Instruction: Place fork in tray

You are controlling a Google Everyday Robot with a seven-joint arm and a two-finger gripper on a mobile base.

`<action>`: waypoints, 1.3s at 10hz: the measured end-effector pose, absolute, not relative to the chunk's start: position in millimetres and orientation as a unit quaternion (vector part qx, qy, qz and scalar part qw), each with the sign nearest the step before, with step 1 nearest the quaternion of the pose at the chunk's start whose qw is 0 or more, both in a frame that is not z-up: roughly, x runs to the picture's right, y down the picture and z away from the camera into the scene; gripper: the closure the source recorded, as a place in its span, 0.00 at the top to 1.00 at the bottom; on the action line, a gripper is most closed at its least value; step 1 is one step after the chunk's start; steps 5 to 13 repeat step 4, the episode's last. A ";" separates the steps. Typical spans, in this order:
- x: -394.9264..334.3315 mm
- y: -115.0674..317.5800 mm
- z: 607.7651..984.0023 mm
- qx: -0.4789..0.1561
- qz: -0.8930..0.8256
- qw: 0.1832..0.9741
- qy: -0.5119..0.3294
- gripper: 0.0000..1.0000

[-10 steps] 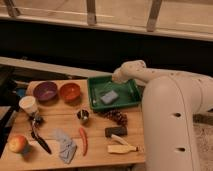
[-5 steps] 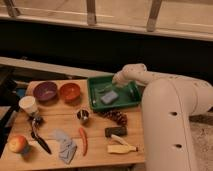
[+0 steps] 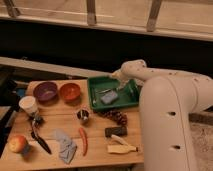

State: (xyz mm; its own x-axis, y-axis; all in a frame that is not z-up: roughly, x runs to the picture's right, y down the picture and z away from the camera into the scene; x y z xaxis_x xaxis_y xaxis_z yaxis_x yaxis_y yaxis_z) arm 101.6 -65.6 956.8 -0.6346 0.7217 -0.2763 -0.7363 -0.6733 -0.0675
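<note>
The gripper [image 3: 116, 76] is part open; whether it is holding anything cannot be told. It is seen at the end of the white arm, over the far rim of the tray [image 3: 131, 98], at about 12 o'clock of the tray's floor. What it touches cannot be made out.

The tray, green plastic, rectangular with sloping walls, is set at the 1 o'clock corner of the wooden table [image 3: 100, 145]. A thin silvery streak, taken to be the fork [image 3: 103, 91], is seen lying inside it, at 11 o'clock of a flat blue-grey block [image 3: 109, 98] that is also in the tray.

At 9 o'clock of the tray, a round orange bowl [image 3: 70, 92] and a round purple bowl [image 3: 45, 92] are placed side by side. A small shiny metal cup [image 3: 83, 115] is found at 7 o'clock of the tray, and a knobbly dark red cluster [image 3: 116, 117] at 6 o'clock, just beside the near wall.
</note>
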 end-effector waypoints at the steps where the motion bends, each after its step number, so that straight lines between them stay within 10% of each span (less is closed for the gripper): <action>1: 106.3 -75.6 945.0 -0.122 0.903 0.412 0.025 0.66; 13: 113.6 -87.5 932.6 -0.097 0.902 0.419 0.023 0.66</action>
